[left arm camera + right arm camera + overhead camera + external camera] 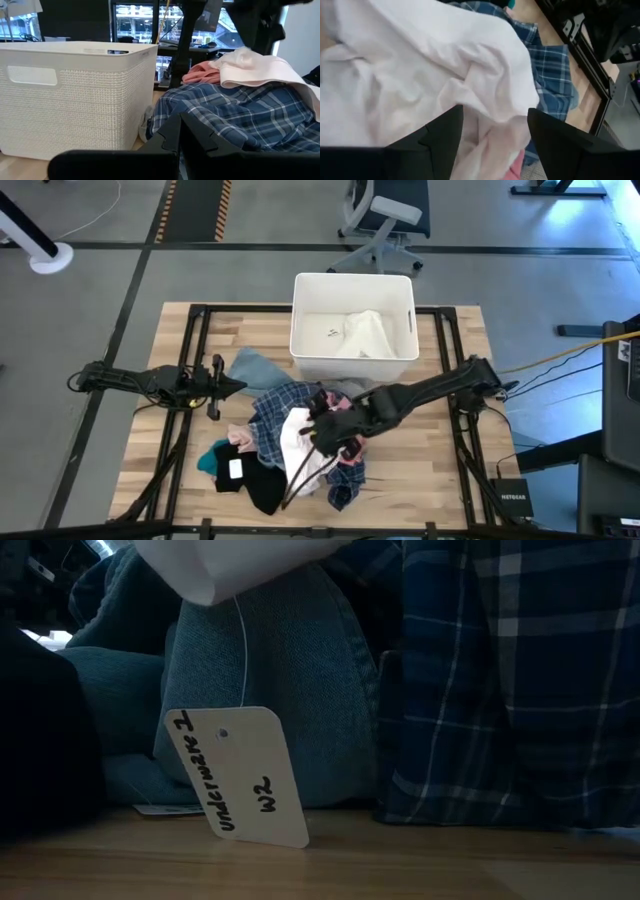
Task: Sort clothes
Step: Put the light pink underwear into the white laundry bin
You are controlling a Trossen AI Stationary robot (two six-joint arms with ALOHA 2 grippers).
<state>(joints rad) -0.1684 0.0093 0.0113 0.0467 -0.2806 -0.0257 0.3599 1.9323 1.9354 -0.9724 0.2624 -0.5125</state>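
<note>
A heap of clothes (290,450) is seen on the wooden table (440,470), in front of the white bin (352,360), toward the middle and left of the tabletop. The pile is made up of soft, crumpled garments: a blue-and-white plaid shirt (275,412) at the middle, a white garment (297,442) lying over it, a light blue-grey piece (255,368) at the side nearest the bin, a black one (262,485) and a teal one (212,457) at the front left, and a pink piece (350,463) at the right of the heap. A further white garment (365,335) is seen lying inside the bin.

The right gripper (335,435) is held above the heap, over the white garment. In the right wrist view its fingers (440,137) are spread apart, with the creased white fabric (420,75) bulging between them and plaid cloth (552,75) visible beyond; nothing is pinched.

The left gripper (228,386) is held raised at the left edge of the heap, just beside the light blue-grey piece. Its fingers are closed.

In the low view a white paper tag (240,775) with handwritten lettering is seen hanging on a thread in front of denim-like fabric (280,670), its lower corner touching the table, beside the plaid cloth (510,690).
</note>
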